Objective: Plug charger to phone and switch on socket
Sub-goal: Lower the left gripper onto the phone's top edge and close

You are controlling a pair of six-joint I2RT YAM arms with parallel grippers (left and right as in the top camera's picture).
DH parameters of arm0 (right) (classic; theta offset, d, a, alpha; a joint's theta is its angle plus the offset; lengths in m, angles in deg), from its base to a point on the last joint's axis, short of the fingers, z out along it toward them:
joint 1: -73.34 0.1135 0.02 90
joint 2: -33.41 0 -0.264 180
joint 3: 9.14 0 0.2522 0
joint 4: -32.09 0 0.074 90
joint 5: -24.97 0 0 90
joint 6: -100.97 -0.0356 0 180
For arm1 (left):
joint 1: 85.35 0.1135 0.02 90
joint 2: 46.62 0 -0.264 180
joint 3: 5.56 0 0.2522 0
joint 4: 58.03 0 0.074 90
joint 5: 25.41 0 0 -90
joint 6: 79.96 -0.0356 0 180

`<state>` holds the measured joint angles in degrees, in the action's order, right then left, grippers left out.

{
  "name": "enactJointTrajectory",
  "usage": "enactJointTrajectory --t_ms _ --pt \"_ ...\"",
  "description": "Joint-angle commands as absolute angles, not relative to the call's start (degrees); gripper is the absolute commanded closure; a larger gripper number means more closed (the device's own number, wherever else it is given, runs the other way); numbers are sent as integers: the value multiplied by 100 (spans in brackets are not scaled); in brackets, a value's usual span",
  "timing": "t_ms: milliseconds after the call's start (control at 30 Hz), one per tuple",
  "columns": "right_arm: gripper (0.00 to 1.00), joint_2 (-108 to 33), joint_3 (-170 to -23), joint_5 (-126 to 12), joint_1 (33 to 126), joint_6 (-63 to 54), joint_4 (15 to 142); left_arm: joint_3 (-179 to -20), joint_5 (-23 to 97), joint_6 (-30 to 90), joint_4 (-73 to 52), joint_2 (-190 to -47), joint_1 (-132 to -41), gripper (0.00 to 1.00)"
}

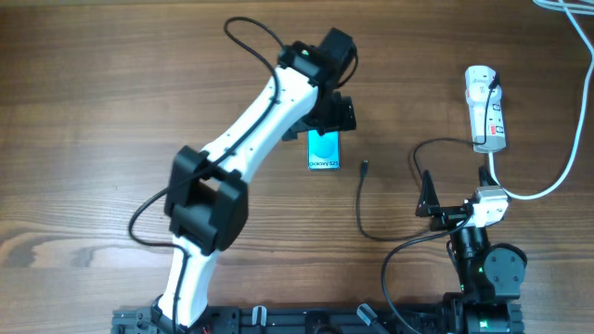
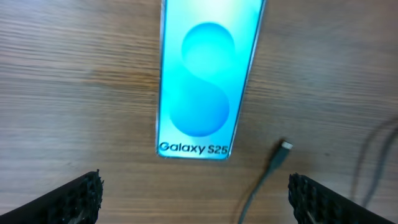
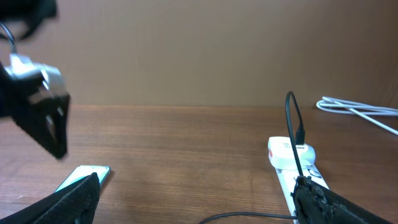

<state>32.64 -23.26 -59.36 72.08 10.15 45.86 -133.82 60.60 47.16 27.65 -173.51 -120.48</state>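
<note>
The phone (image 1: 323, 151) lies flat on the wooden surface (image 1: 93, 93) near the middle of the overhead view, with its turquoise screen up. The "Galaxy S25" strip sits at its lower end. The left hand (image 1: 327, 113) hangs above the phone's upper end with its fingers spread wide and grasping nothing. In the left wrist view its two dark fingertips (image 2: 81, 198) sit in the bottom corners, and the phone (image 2: 205, 81) fills the top centre between them.

The charger (image 1: 360, 199) is a thin black cable. Its small tip lies just right of the phone's lower end, apart from it and not plugged in. The left wrist view shows that tip (image 2: 283, 149) pointing up beside the phone's lower right corner. The cable curls down and right across the surface, and its other end reaches the socket (image 1: 487, 116) at the upper right of the overhead view.

The right hand (image 1: 434, 211) is also released and empty, at the lower right below the socket. I cannot tell from these views how the socket's switch stands. A thick white lead (image 1: 566, 167) runs off along the right edge.
</note>
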Motion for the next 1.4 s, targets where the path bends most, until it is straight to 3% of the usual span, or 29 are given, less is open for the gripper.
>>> enactJointTrajectory --t_ms 0,200,433,1367 --pt "0 3314 -2319 -6010 7241 941 4571 -13485 5837 4627 2743 -17821 -12044 0" --pt "0 3314 -2319 -6010 7241 943 4571 -13496 5044 3986 2640 -17993 -12022 1" --pt "0 3314 -2319 -6010 7241 943 4571 -13494 6160 4266 2555 -18076 -12029 1" --pt "0 3314 -2319 -6008 7241 941 4571 -13483 6794 4478 1532 -18503 -12179 0"
